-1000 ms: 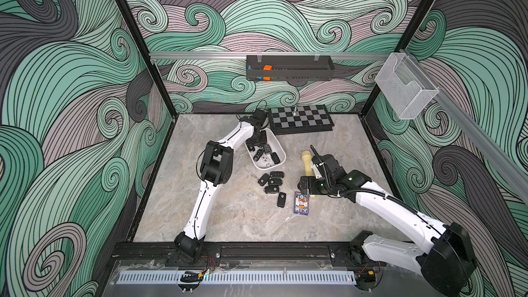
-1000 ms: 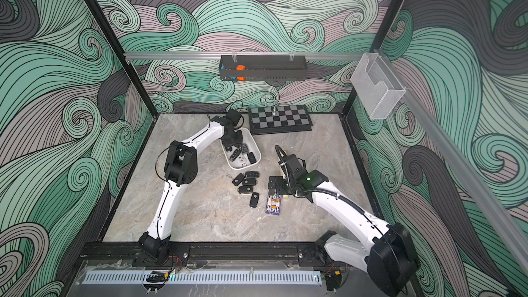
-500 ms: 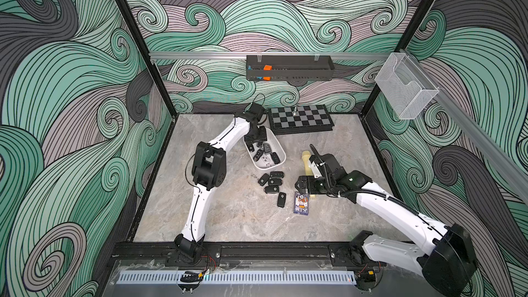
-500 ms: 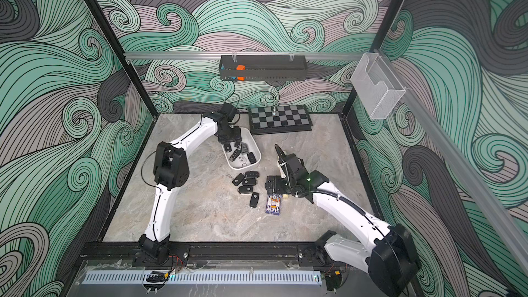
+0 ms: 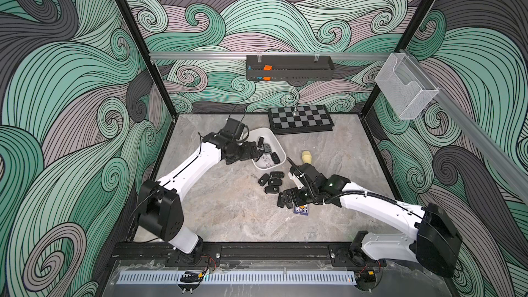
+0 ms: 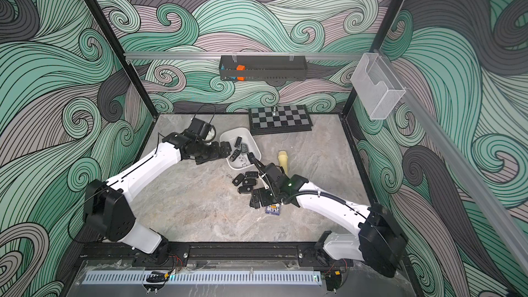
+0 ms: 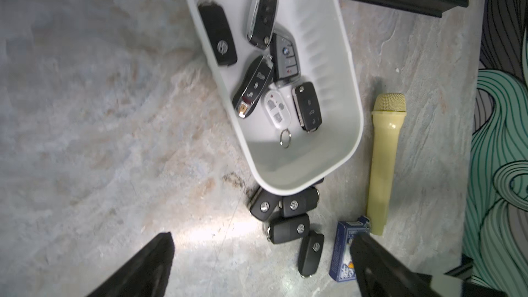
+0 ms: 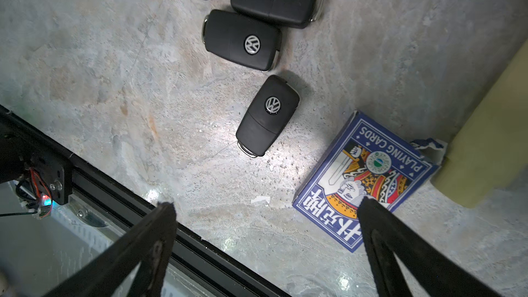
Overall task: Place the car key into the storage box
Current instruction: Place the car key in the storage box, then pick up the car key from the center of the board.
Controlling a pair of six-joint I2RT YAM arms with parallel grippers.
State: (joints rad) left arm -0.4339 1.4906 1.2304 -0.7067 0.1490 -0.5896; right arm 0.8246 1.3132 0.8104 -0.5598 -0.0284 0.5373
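Car keys [image 7: 218, 35] partly fill the storage box [image 7: 323, 61], more keys [image 7: 288, 228] wait on the tabletop [image 7: 85, 110], left pincer [image 7: 261, 238] and right pincer [image 8: 265, 202] both spread, empty.

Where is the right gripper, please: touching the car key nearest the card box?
Apart: right wrist view shows bare table between car key and right gripper.

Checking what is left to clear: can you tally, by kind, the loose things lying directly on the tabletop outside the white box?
Car keys: 5
Playing-card pack: 1
Yellow toy microphone: 1
Chessboard: 1
Total: 8
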